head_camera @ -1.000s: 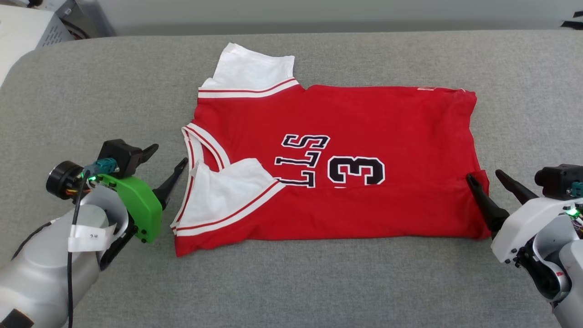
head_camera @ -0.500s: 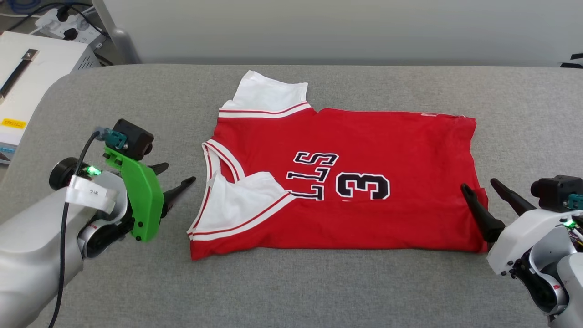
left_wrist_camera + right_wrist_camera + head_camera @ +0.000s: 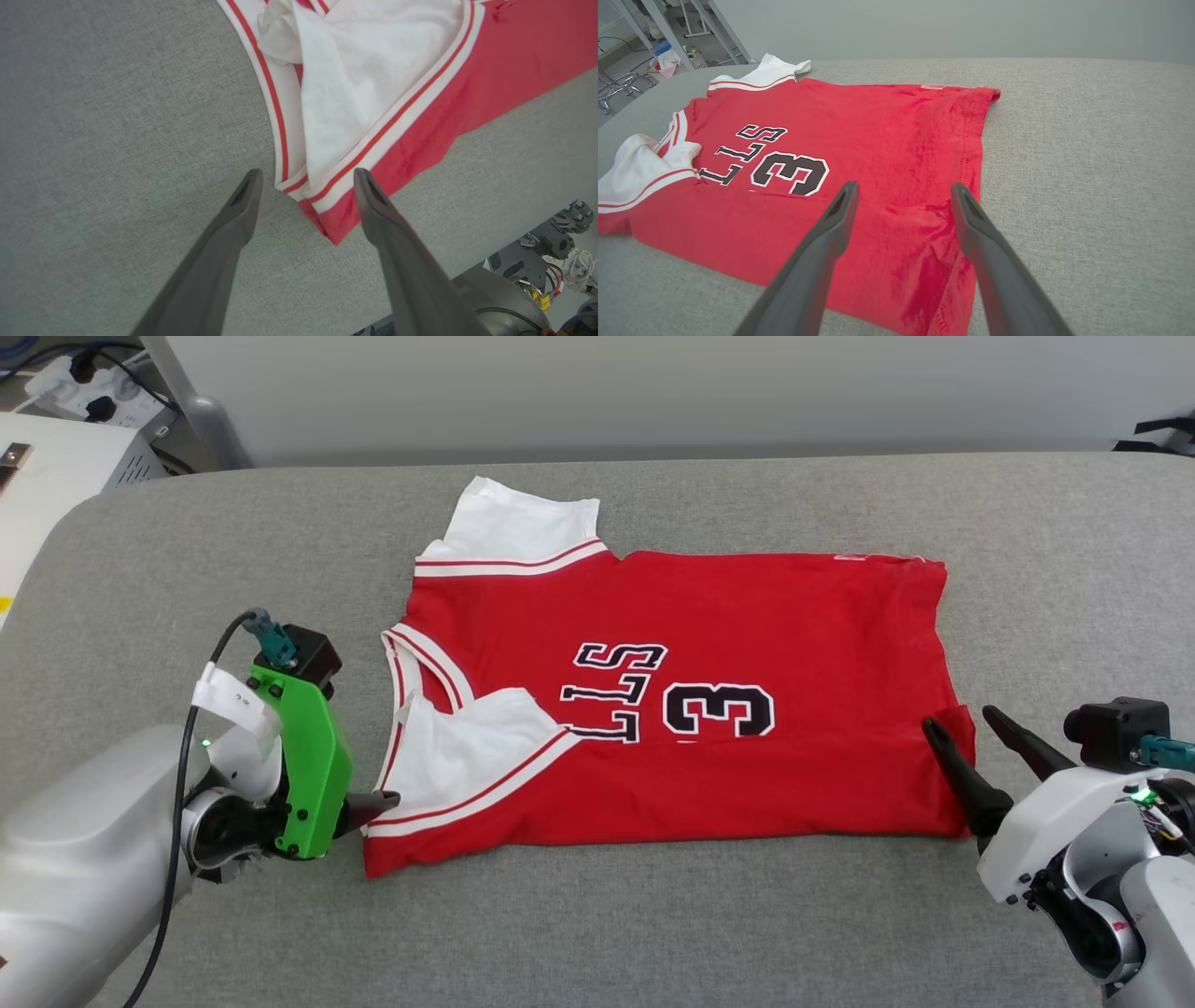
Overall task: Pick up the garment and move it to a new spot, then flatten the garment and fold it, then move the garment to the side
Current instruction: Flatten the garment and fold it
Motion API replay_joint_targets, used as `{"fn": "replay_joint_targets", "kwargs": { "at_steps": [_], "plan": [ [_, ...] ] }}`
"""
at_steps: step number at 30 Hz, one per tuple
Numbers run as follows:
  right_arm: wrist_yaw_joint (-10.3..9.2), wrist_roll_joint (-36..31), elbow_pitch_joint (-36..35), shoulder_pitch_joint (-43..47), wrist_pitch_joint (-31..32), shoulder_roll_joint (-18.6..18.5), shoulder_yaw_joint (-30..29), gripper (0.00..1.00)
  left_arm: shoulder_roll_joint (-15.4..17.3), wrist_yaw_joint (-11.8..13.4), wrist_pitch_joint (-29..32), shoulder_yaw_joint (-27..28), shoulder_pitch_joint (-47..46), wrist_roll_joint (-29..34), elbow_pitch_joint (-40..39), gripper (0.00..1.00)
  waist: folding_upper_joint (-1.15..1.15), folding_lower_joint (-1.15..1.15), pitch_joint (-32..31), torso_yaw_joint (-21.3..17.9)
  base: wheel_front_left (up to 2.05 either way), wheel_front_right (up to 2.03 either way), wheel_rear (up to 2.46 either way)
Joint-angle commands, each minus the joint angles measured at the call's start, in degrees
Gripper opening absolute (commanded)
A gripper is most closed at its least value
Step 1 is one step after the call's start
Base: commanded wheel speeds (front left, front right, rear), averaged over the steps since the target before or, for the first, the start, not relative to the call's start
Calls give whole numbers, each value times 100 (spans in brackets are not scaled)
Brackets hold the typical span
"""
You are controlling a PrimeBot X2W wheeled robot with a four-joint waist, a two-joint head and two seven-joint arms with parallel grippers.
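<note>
Head view — garment [image 3: 747,616] between left gripper [image 3: 373,801] and right gripper [image 3: 960,719] — both spread

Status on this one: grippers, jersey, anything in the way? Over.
Left gripper open, astride near shoulder corner of garment. Right gripper open at hem end. Near sleeve folded in, flat on grey surface. Nothing lying on it.
</note>
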Motion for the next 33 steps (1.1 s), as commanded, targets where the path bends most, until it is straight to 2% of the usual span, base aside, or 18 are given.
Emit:
{"fn": "replay_joint_targets", "kwargs": {
  "at_steps": [1, 10, 18, 19, 20, 21, 29, 33],
  "plan": [
    [-4, -18, 1, -47, 15, 21, 8, 100, -66, -14, 40, -18, 108, -7, 82, 100, 0, 0, 69, -66, 0, 0, 0],
    [-4, 18, 149, -258, -63, 73, 118, 100, -432, -14, 357, -55, 423, 137, 667, 100, 0, 0, 251, -194, 0, 0, 0],
    [-4, 79, 285, -426, -138, 81, 246, 100, -676, -14, 266, -66, 677, 199, 843, 100, 0, 0, 338, -241, 0, 0, 0],
    [-4, 83, 293, -446, -143, 69, 256, 100, -657, -14, 202, -66, 687, 236, 811, 78, 0, 0, 329, -246, 0, 0, 0],
    [-4, 87, 297, -466, -143, 47, 268, 100, -618, -14, 119, -68, 698, 310, 767, 16, 0, 0, 312, -249, 0, 0, 0],
    [-4, 91, 295, -480, -144, 23, 267, 100, -584, -14, 59, -69, 715, 347, 716, 0, 0, 0, 292, -245, 0, 0, 0],
    [-4, 28, 110, -640, 50, -404, 190, 100, -233, -14, -651, -70, 706, 405, 222, 0, 0, 0, 61, -183, 0, 0, 0],
    [-4, 5, -64, -757, 388, -631, 116, 100, -28, -14, -945, -72, 639, 533, -89, 0, 0, 0, -16, -139, 0, 0, 0]
  ]
}}
